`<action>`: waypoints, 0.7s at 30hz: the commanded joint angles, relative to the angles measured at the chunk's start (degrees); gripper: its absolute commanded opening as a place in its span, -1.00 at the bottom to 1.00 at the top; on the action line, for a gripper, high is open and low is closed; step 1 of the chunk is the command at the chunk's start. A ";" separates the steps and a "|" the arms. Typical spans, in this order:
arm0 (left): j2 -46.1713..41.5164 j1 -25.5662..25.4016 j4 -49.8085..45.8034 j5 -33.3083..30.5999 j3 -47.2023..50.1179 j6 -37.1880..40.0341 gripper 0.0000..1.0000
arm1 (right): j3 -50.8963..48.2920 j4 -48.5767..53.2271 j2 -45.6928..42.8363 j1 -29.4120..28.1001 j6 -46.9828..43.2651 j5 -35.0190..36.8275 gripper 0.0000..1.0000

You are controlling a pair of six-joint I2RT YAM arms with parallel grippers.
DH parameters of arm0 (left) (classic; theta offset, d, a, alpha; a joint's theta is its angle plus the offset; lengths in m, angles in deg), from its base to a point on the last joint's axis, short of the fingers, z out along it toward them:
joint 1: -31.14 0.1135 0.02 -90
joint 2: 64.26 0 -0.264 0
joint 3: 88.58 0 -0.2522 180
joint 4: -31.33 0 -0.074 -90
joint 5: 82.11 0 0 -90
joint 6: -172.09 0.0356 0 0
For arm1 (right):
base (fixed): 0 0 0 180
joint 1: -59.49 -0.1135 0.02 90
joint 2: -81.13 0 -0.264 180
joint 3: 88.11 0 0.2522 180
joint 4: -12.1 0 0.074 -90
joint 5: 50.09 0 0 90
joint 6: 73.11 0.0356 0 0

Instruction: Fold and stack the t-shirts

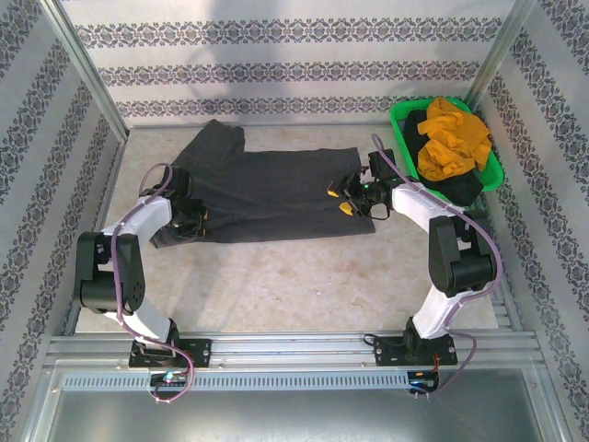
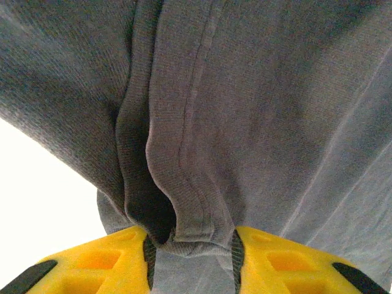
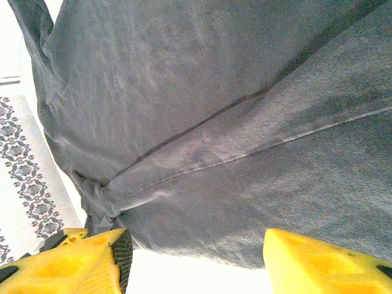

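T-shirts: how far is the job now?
Nothing is stacked yet. The grey t-shirt lies spread on the table; the left gripper is closing on its edge, the right gripper stands open at the other side. The mustard t-shirt and a dark t-shirt wait in the green basket.

Patterned grey-and-white walls [image 1: 294,64] enclose a pale beige tabletop [image 1: 294,285] edged by aluminium rails [image 1: 294,345] in front.
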 commanded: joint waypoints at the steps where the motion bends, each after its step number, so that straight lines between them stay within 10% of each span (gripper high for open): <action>1: -0.36 -0.69 -1.86 -2.02 -0.23 -1.90 -0.27 | -0.51 0.67 -1.43 -0.01 -1.08 -1.37 0.18; 10: 2.74 -0.69 0.87 -1.45 -1.15 -0.42 -0.99 | -0.03 0.33 -0.95 0.03 -0.79 -1.55 0.14; 21: 20.01 -1.90 -3.24 -1.60 -28.35 18.99 -1.00 | 1.40 0.96 -1.41 1.27 -0.56 -1.02 0.11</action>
